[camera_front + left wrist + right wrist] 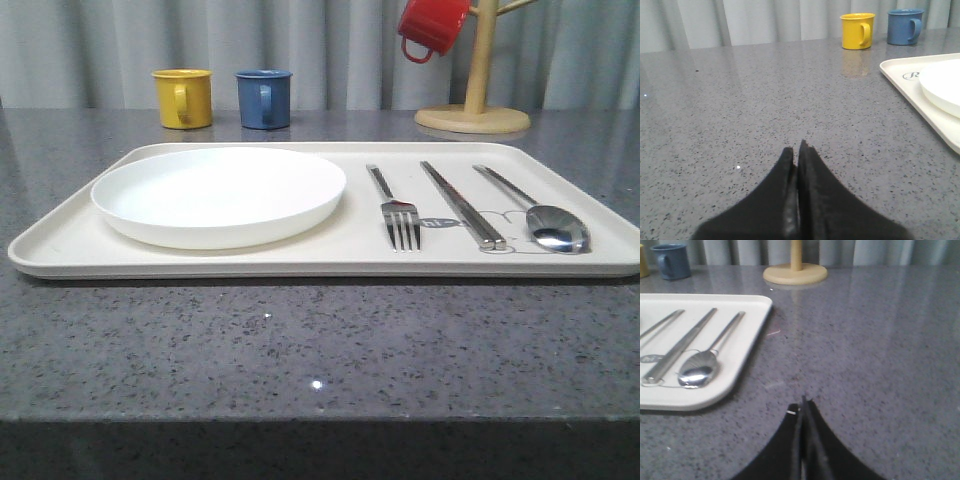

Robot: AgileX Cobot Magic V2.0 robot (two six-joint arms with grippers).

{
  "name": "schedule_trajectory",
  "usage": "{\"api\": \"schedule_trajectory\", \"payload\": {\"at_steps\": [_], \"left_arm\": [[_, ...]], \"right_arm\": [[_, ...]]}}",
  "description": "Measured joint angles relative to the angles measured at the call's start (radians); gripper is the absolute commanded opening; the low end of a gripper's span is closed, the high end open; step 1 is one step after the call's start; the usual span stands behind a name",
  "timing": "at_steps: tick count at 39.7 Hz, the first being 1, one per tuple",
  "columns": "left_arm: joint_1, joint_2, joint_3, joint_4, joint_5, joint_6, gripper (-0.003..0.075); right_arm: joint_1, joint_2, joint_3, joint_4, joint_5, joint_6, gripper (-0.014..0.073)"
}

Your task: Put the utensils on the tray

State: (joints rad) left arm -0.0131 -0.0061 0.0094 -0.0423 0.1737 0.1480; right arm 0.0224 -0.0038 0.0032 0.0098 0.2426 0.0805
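The cream tray (pixel 330 262) lies across the middle of the grey counter. On its left half rests the round white plate (pixel 220 193). To the right lie the fork (pixel 397 214), the chopsticks (pixel 462 205) and the spoon (pixel 545 218), side by side. In the left wrist view my left gripper (pixel 796 149) is shut with nothing in it, over bare counter left of the tray (pixel 910 95) and plate (pixel 942 82). My right gripper (pixel 803 405) is shut and empty over the counter to the right of the tray (pixel 747 360), near the spoon (pixel 702 365) and chopsticks (pixel 680 352).
A yellow mug (pixel 183 98) and a blue mug (pixel 264 98) stand behind the tray. At the back right a wooden mug stand (pixel 473 112) holds a red mug (pixel 432 26). Grey curtains close off the far side.
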Motion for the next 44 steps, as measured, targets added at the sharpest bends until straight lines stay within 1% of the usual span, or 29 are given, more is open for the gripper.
{"api": "schedule_trajectory", "payload": {"at_steps": [3,7,44], "left_arm": [[0.0,0.0,0.0,0.0,0.0,0.0,-0.0018],[0.0,0.0,0.0,0.0,0.0,0.0,-0.0018],[0.0,0.0,0.0,0.0,0.0,0.0,-0.0018]], "right_arm": [[-0.028,-0.004,0.021,0.013,-0.007,-0.002,-0.0067],[-0.038,-0.006,0.024,0.019,-0.009,-0.003,-0.0067],[-0.04,-0.006,0.024,0.023,-0.015,-0.005,-0.0067]]}}
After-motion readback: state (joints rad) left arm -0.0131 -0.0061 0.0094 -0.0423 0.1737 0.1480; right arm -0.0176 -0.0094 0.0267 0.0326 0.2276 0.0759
